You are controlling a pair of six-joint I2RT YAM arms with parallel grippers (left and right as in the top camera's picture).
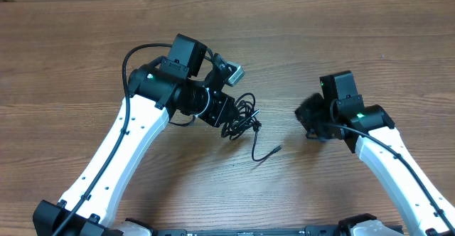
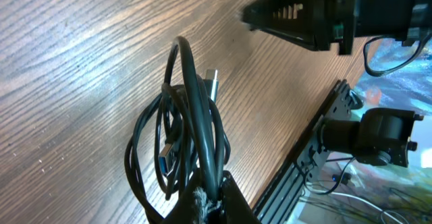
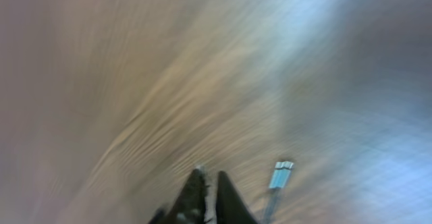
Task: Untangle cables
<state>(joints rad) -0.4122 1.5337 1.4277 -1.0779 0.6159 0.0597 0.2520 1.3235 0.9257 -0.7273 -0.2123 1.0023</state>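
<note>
Holding the cables (image 2: 200, 116) pinched in the left end effector (image 2: 213, 200), open the right end effector (image 3: 206, 189) — shut, apparently empty — on the loose plug (image 1: 278, 148), then pull slowly.

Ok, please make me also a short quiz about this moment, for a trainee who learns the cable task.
1. True or false: the left gripper is shut on the cables.
2. In the overhead view the right gripper is: A) buried in the cables; B) apart from the cables; C) out of view.
3. Fill in: the loose cable end hangs in the ____.
Key: 1 true; 2 B; 3 air.
</note>
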